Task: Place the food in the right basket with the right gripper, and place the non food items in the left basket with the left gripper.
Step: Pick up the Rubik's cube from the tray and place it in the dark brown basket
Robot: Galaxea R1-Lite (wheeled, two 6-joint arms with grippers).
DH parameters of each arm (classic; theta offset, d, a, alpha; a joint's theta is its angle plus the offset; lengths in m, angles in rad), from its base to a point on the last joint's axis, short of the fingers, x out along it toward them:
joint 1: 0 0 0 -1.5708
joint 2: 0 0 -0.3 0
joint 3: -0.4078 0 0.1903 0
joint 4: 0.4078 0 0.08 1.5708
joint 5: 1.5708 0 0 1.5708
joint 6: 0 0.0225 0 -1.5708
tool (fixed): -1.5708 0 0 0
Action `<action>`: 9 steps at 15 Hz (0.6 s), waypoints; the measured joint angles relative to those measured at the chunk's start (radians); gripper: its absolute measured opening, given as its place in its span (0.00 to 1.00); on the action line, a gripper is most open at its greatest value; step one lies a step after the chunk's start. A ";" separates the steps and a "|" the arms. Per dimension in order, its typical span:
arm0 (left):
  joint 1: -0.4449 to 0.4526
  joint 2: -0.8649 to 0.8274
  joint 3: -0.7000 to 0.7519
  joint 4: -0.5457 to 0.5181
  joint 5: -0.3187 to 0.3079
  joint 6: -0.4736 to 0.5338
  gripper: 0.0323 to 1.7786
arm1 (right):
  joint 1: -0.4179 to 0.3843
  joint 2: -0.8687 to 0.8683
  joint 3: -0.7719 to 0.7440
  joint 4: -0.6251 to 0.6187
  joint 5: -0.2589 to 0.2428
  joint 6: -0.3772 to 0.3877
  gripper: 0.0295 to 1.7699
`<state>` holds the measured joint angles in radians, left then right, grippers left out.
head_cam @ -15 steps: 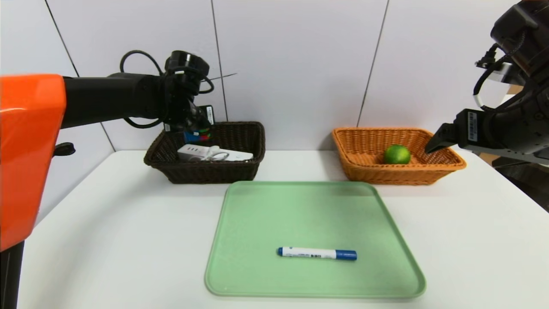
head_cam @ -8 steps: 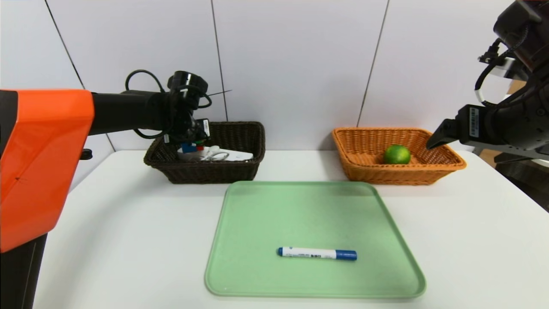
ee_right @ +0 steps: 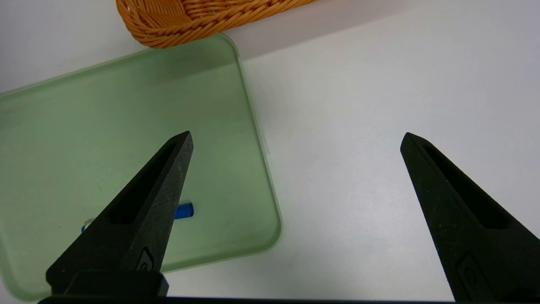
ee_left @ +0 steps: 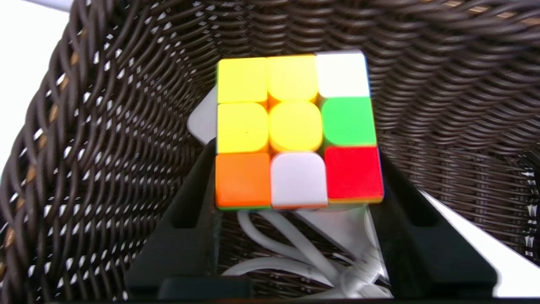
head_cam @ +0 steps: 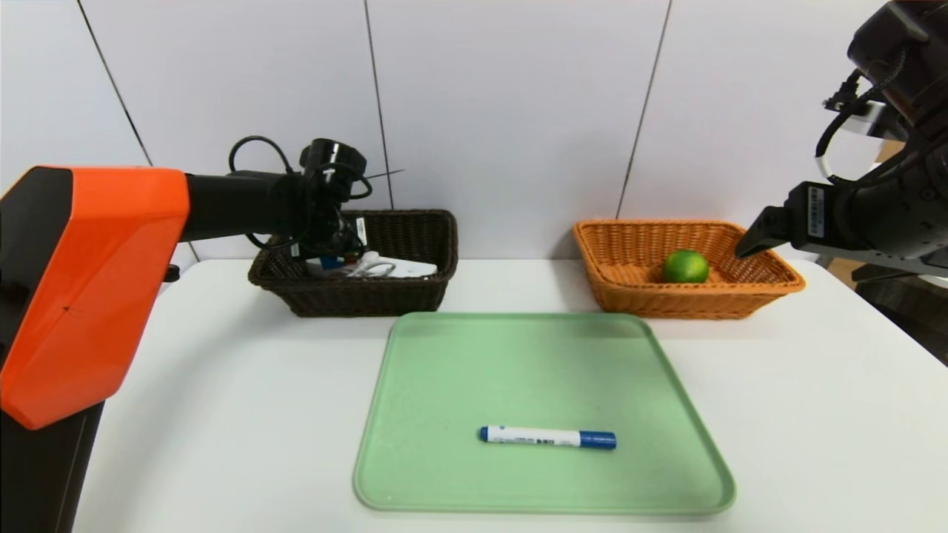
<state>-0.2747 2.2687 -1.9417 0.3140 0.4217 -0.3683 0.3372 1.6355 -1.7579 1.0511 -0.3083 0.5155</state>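
My left gripper is down inside the dark brown left basket, with its jaws against both sides of the multicoloured puzzle cube. Under the cube lies the white power strip with its coiled cord. The green lime sits in the orange-tan right basket. A white marker with a blue cap lies on the green tray. My right gripper hangs open and empty, above the table to the right of the tray.
The tray takes up the middle of the white table, in front of both baskets. A tiled wall stands close behind the baskets. In the right wrist view the marker's cap shows past one finger.
My left arm has lowered the cube from above the left basket's rim down into it, onto the power strip. The right arm has hardly moved.
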 joint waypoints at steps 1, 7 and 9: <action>0.000 0.003 0.000 -0.009 0.000 -0.001 0.64 | 0.000 0.000 0.000 0.000 0.000 0.000 0.96; -0.003 -0.021 -0.002 -0.017 0.003 0.017 0.81 | 0.002 0.000 -0.003 -0.010 0.001 0.000 0.96; -0.003 -0.038 -0.002 -0.006 0.004 0.019 0.84 | 0.004 -0.001 -0.002 -0.011 0.003 0.001 0.96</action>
<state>-0.2774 2.2309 -1.9436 0.3079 0.4257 -0.3496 0.3411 1.6340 -1.7598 1.0400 -0.3057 0.5162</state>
